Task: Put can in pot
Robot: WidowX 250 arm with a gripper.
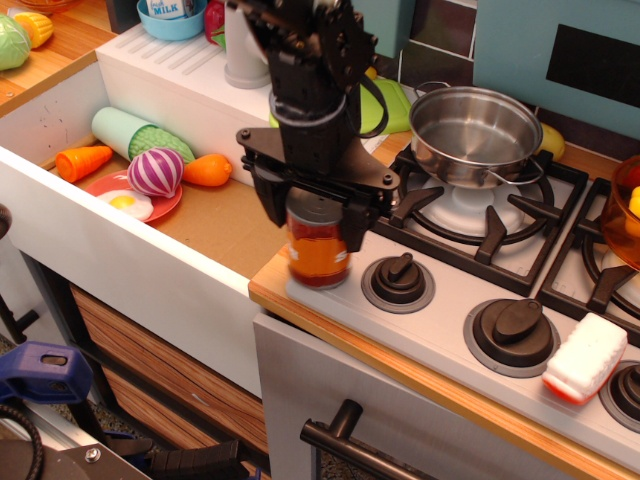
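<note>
Black robot arm, single overhead-angled view. Gripper (311, 222): pointing down, its two dark fingers (270, 198) closed against opposite sides of the can (318, 247), clamped near the lid.

Can: grey lid, orange band, dark red base; upright in the grip, at the front left corner of the stove top (440, 330), by the wooden edge. Whether its base touches the surface or sits just above it, I cannot tell.

Pot (474, 132): shiny steel, open, on the rear left burner grate (470, 205), well apart from the can and up to the right of it. Thin wire handle pointing toward the front right.

Control knobs: one black knob (398, 277) just beside the can on its right, a second (511, 327) further right.

Red and white sponge-like block (584, 357): on the front edge at right.

Orange translucent vessel (625, 212): partly in view at the right border.

Sink basin at left: striped purple onion (155, 171), toy carrot (83, 161), fried egg on a red plate (130, 203), green roll (135, 133).
</note>
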